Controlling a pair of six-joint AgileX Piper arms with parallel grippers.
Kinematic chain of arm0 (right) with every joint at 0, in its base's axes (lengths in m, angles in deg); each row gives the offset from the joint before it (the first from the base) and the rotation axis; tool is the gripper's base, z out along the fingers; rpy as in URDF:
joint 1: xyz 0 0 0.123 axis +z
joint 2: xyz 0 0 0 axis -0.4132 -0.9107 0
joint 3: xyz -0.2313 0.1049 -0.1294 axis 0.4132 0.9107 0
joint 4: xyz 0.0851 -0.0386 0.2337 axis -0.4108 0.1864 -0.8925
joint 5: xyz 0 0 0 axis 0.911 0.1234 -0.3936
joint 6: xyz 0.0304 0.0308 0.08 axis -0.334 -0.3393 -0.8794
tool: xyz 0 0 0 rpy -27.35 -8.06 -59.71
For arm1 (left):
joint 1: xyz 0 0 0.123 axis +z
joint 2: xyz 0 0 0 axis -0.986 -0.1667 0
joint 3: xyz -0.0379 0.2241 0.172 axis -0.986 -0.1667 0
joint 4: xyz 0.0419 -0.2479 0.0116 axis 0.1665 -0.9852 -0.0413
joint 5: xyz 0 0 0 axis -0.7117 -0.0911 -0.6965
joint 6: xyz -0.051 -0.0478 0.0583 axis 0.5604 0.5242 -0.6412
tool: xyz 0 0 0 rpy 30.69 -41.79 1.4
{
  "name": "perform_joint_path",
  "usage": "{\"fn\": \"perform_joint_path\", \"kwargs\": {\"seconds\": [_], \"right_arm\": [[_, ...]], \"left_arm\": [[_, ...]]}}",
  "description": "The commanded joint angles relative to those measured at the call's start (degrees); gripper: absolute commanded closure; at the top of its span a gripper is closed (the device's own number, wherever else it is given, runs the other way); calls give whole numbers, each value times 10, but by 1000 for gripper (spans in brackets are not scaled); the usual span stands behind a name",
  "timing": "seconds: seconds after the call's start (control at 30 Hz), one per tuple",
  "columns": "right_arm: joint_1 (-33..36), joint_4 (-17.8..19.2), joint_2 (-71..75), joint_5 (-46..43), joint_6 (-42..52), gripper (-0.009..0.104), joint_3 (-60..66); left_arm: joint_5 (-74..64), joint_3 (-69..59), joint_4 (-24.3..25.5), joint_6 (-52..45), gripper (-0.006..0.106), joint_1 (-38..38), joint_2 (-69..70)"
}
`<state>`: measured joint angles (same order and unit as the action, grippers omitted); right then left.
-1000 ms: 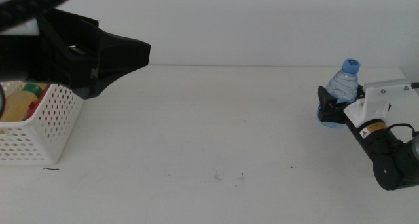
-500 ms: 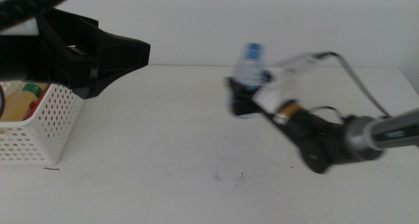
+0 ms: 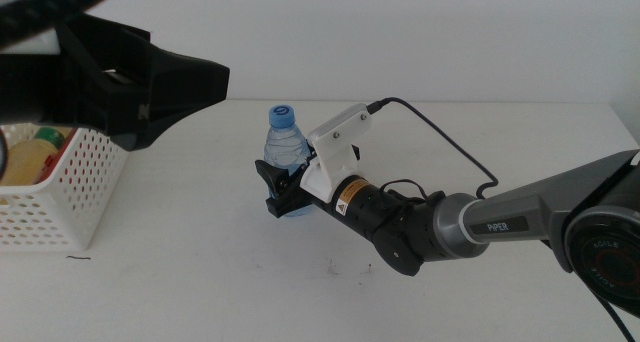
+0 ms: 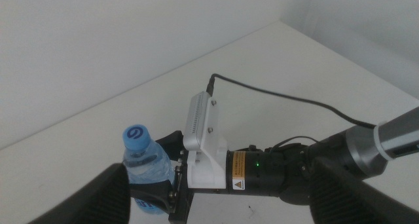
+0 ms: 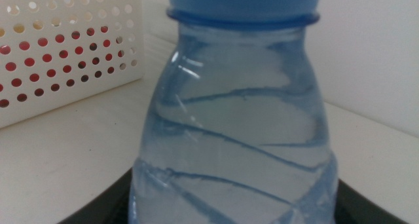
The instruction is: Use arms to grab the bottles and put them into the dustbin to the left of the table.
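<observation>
My right gripper [image 3: 284, 196] is shut on the lower body of a small clear water bottle [image 3: 285, 142] with a blue cap, held upright just above the table [image 3: 200, 282], left of centre. The same bottle [image 5: 229, 126] fills the right wrist view between the two dark jaws. The white perforated dustbin [image 3: 70, 197] stands at the table's left edge, a short way left of the bottle. Yellow and red things lie in the dustbin [image 5: 59, 47]. My left gripper [image 4: 226, 178] hangs open high over the bin, looking down on the bottle [image 4: 143, 164].
The left arm's dark bulk [image 3: 120, 82] looms above the bin's opening at the upper left. The right arm [image 3: 470, 227] and its black cable [image 3: 440, 142] stretch across the right half of the table. A few dark specks [image 3: 350, 270] mark the tabletop.
The right arm has swung left with the water bottle in its grip, from the table's far right to left of centre. The left arm has not moved.
</observation>
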<state>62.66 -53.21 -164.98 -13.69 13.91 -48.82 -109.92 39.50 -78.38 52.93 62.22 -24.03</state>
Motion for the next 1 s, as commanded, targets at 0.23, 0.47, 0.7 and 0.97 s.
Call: {"fn": "perform_joint_path", "kwargs": {"seconds": [0.23, 0.47, 0.7, 0.97], "right_arm": [[-5, 47, 45, 83, -33, 1, 26], [-6, 65, 210, 125, -75, 3, 187], [-4, 73, 476, 537, -169, 3, 235], [-4, -59, 638, 944, -23, 3, 42]], "left_arm": [[7, -2, -2, 6, 7, -1, 1], [7, -2, -2, 6, 7, -1, 1], [7, -2, -2, 6, 7, -1, 1], [7, -2, -2, 6, 7, -1, 1]]}}
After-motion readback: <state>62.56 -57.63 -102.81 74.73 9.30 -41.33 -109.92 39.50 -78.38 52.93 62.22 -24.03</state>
